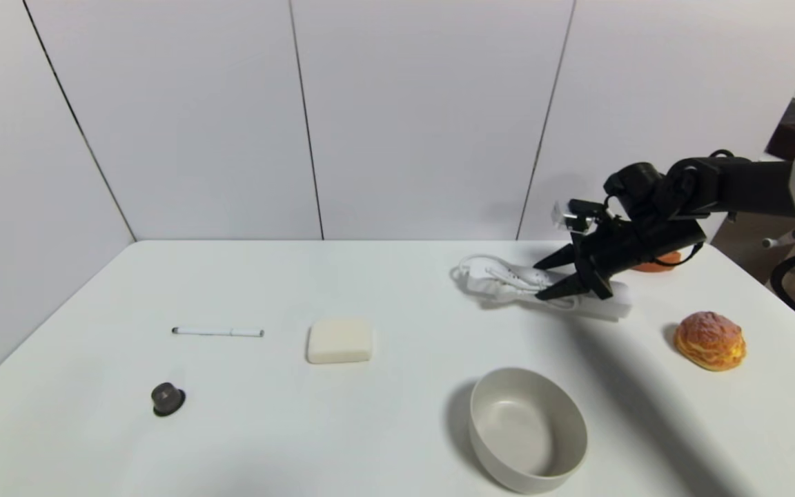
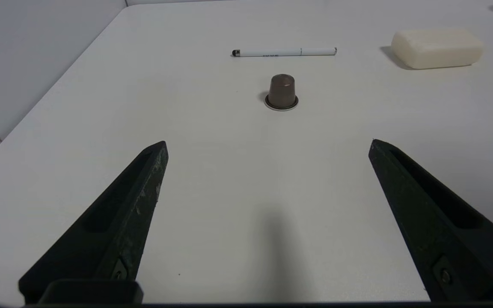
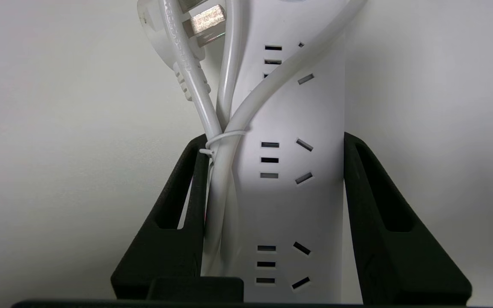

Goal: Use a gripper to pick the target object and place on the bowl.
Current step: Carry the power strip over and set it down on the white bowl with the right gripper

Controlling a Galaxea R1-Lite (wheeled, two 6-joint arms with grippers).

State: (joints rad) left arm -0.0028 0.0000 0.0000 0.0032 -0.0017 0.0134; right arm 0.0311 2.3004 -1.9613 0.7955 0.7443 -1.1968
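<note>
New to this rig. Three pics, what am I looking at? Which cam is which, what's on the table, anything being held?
This is a robot with two arms, each ending in a two-finger gripper. The wide picture comes from a camera on its head, looking down at a white table. The other two come from cameras on each wrist, looking out between that arm's black fingers.

The right gripper is at the far right of the table. The right wrist view shows one finger on each side of the white power strip and its bundled cord, fingers against it. The strip looks to be lying on the table.

The left gripper is open and holds nothing, low over the table's left side.

Also on the table: a beige bowl, a bun, a cream block, a white pen, a small dark capsule.
</note>
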